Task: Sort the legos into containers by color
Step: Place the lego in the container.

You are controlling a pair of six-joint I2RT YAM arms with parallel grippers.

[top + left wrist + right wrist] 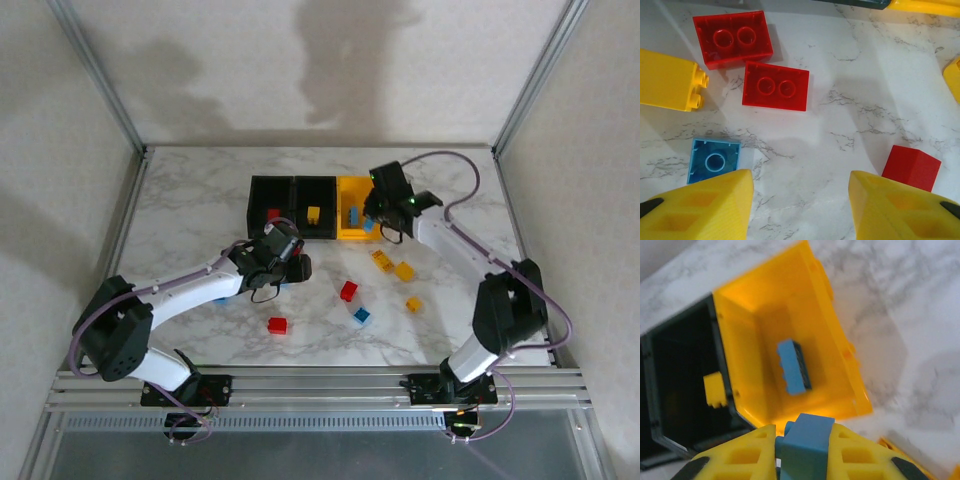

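Holding a blue lego (807, 432) clamped in the right end effector (802, 455) just beside the yellow container (840, 340), getting ready to move over it and let go by the blue lego inside (792, 365), minding the black container (680, 390) next door, with the left end effector (800, 205) hanging apart and empty over red legos (775, 86) on the worktop (865, 100).

Marble table (190, 210) — three bins (293, 200) in a row, legos (278, 325) scattered.
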